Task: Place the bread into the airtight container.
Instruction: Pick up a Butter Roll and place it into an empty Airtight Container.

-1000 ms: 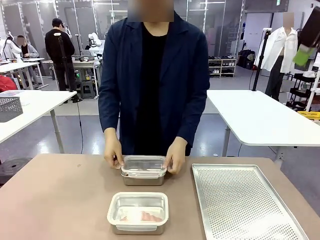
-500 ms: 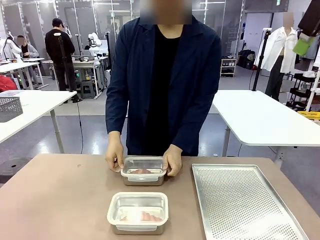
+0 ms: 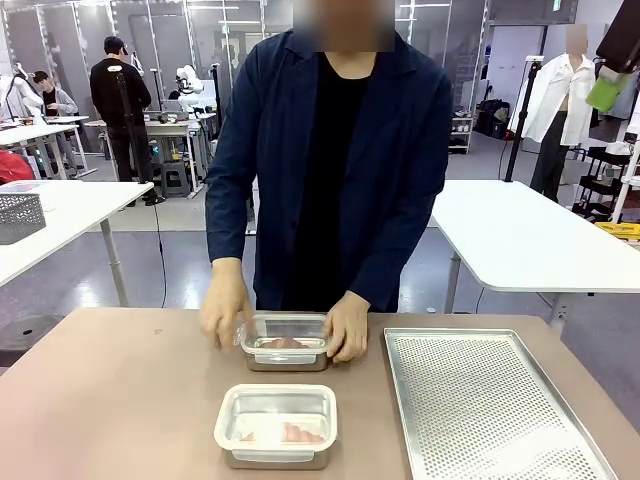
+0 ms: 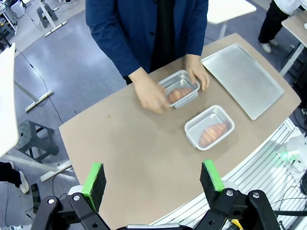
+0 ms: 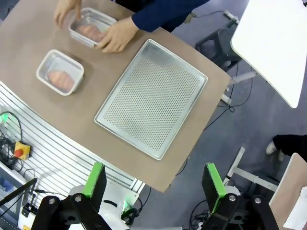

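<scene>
**Bread Already in Both Containers as Far One Is Handled by the Person**

While both arms are held high above the surface (image 3: 120, 390), the far airtight container (image 3: 287, 342) is gripped by the person, one hand (image 3: 225, 312) at one short end and the other hand (image 3: 349, 326) at the opposite end. A reddish-brown bread piece (image 4: 178, 94) is seen inside it through what looks like a clear lid, though whether that lid is fully pressed down cannot be told. Just nearer the robot than that container, a second steel container (image 3: 276, 426) stands apart from it, with a similar piece of bread (image 4: 212, 132) lying inside.

To the robot's right of the far container, a perforated baking tray (image 3: 490, 400) lies bare, near but not touching either container.

The left claw (image 4: 152, 182) is spread wide and holds nothing; the right claw (image 5: 154, 184) is likewise wide and empty. From the left wrist view, both containers lie well below and ahead of the left claw, and the bread in the near container is set with its long axis along the container's longer side. From the right wrist view, the containers lie well off to one side, beyond the tray. The left arm is therefore judged the nearer of the two to the containers, while the person's hands are nearer than either.

Placement of the bread is judged largely done, with the sealing of the far container apparently in hand.
</scene>
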You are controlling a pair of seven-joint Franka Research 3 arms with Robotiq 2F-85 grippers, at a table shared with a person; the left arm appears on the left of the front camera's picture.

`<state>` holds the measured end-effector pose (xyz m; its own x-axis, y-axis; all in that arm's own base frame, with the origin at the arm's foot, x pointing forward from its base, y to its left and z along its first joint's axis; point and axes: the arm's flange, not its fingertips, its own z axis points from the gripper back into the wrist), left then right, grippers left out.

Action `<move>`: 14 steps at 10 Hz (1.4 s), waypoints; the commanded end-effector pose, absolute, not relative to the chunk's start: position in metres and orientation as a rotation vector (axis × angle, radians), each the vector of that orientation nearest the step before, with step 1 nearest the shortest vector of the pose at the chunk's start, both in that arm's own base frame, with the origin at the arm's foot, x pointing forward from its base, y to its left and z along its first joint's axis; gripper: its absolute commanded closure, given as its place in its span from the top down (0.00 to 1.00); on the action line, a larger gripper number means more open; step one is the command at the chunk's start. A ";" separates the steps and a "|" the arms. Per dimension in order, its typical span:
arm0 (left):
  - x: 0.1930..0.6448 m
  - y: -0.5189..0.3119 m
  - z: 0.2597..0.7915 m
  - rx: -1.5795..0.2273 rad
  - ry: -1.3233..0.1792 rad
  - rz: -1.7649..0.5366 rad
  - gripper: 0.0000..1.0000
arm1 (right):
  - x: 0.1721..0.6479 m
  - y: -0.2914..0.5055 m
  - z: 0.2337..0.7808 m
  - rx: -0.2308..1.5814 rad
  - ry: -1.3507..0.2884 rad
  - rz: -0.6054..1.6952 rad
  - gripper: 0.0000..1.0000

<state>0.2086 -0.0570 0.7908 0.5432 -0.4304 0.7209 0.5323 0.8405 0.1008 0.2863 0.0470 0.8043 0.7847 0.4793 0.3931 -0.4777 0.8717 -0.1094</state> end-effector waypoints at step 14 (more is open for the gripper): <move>0.208 -0.057 0.792 -0.132 -0.817 -0.582 1.00 | 0.285 0.046 0.804 -0.012 -0.426 0.521 1.00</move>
<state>0.2086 -0.0570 0.7908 0.5432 -0.4304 0.7209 0.5323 0.8405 0.1008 0.2863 0.0470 0.8043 0.7847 0.4794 0.3930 -0.4777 0.8717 -0.1095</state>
